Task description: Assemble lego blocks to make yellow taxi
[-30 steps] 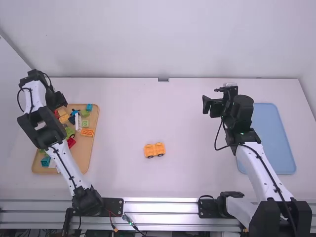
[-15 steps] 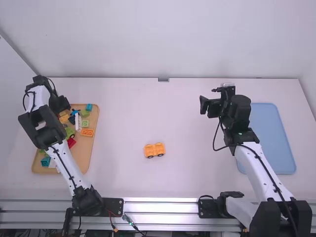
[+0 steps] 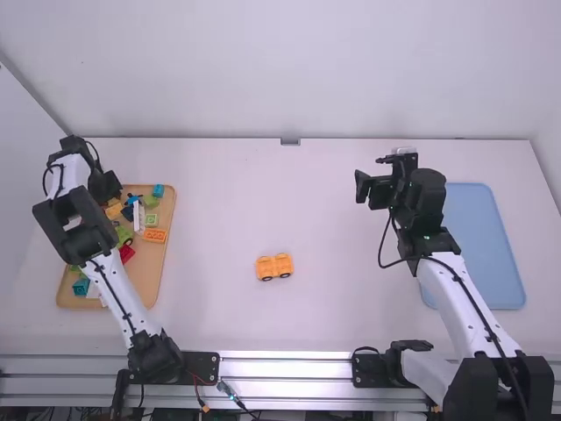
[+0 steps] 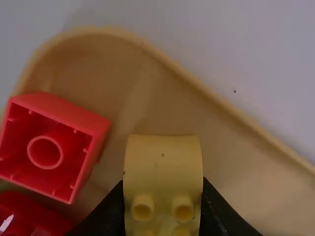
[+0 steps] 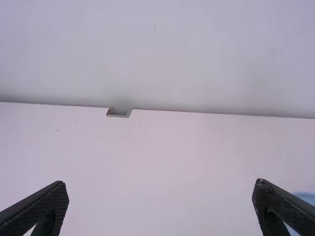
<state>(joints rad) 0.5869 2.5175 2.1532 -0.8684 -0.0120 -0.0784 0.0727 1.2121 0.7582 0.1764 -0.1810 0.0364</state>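
"Yellow-orange plastic car with dark wheels [image 3: 274,267]: located where?"

"Near the middle of the white table [image 3: 219,219], upright on wheels. Well apart from both grippers."

"Left gripper [image 4: 163,185]?"

"Clenched on a yellow plastic block with curved top and round studs [image 4: 162,160], over the tan wooden tray [image 3: 156,272]. Probably meant for the car."

"Right gripper [image 5: 160,184]?"

"Released, fingers wide apart, nothing between."

"Hazards from here?"

"By judgement: twisting or slipping of block, from grip on smooth sides only. Possible snag on the hollow red plastic brick [image 4: 88,123] just beside, from too low or sideways an exit. Later, crooked seating from misaligned studs, or rolling of car under push, from lack of a brace."

"Change over the last second?"

"Slight lowering of left gripper, and closing of its fingers. Small inward shift of right gripper, then no more. No displacement of car."
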